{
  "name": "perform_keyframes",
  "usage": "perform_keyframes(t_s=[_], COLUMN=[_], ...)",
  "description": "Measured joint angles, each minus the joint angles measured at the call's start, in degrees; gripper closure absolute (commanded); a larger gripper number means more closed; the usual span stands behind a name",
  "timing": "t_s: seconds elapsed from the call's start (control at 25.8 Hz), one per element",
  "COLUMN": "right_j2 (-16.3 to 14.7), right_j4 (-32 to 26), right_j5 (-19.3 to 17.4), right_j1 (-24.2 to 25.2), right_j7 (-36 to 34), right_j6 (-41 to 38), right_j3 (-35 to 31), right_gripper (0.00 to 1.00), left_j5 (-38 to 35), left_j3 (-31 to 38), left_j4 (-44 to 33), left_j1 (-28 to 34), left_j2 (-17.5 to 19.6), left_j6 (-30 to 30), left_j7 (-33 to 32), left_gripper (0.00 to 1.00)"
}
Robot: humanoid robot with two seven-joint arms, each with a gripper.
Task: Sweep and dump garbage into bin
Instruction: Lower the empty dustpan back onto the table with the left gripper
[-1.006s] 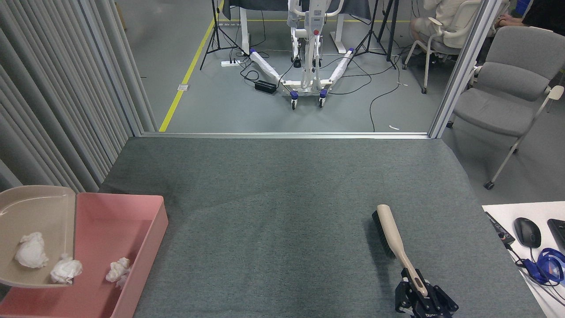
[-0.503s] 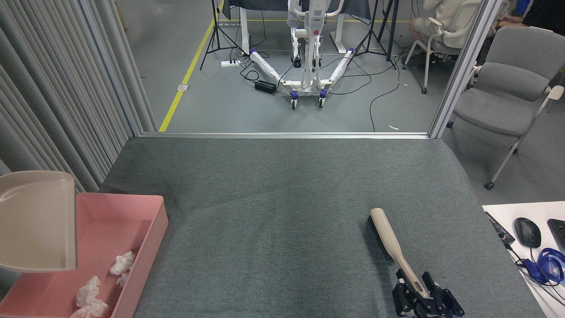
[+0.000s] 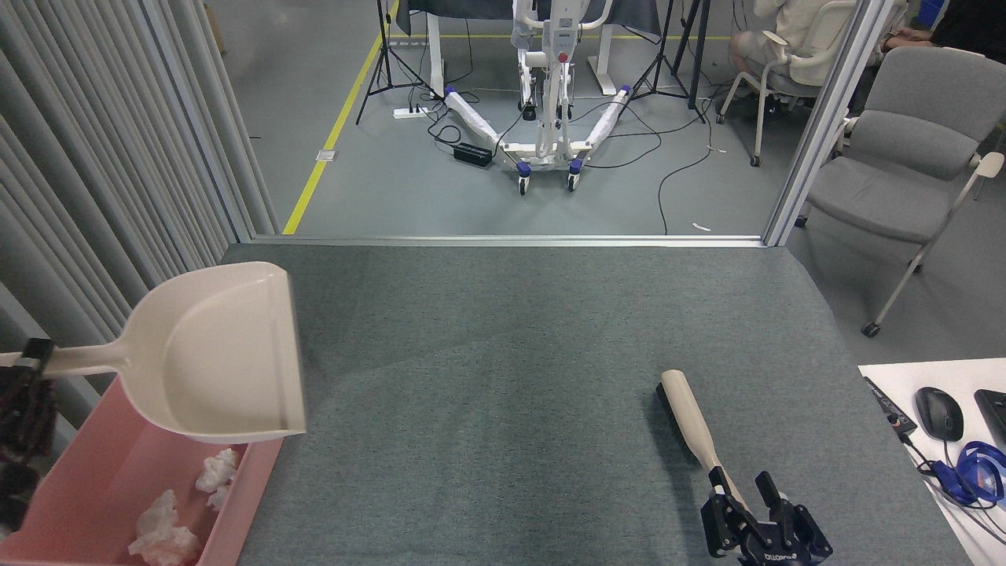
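So compared to half a second back, the beige dustpan (image 3: 216, 354) has swung right and up. It was hanging over the left part of the pink bin (image 3: 94, 491); it's now held over the bin's far right corner, and it's empty. The left gripper (image 3: 27, 369) is clamped on the dustpan handle at the left edge.

The brush (image 3: 692, 420) sits about where it was, on the grey carpet (image 3: 511, 354) near right. The right gripper (image 3: 758, 515) has its fingers spread around the handle end; can't tell if they're touching it.

Count: the garbage (image 3: 185, 511) is all in the bin's near part, two white tissue clumps by my count, maybe three wads. One bin, one dustpan, one brush.
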Motion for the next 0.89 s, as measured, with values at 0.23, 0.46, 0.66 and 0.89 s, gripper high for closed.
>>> perform_keyframes(t_s=[0.23,0.46,0.66,0.89], right_j2=[0.45,1.98,3.14,3.93], right_j4=[-3.97,-7.62,-9.23,-11.21], right_j5=[2.06,9.79,13.56,14.26], right_j1=[2.08,3.92,5.53,6.92], right_j7=[-0.14,-0.38,-0.24,-0.17], right_j6=[-0.04,0.45,0.52,0.37], right_j3=[-2.57,-4.34,-5.71,-7.06], right_gripper=[0.25,0.25,0.25,0.25], left_j5=[-2.97,-16.3,-22.48,-24.6], left_j3=[-11.74,-18.38,-19.08,-18.99], left_j4=[-2.86,-0.38,2.88,6.55], left_j1=[-5.4,-9.55,-10.19,-10.24], left_j2=[-7.62,-14.46,-19.19,-25.11], left_j6=[0.37,6.75,9.08,7.95], left_j7=[2.1,3.71,3.67,3.1], left_gripper=[1.0,1.0,1.0,1.0])
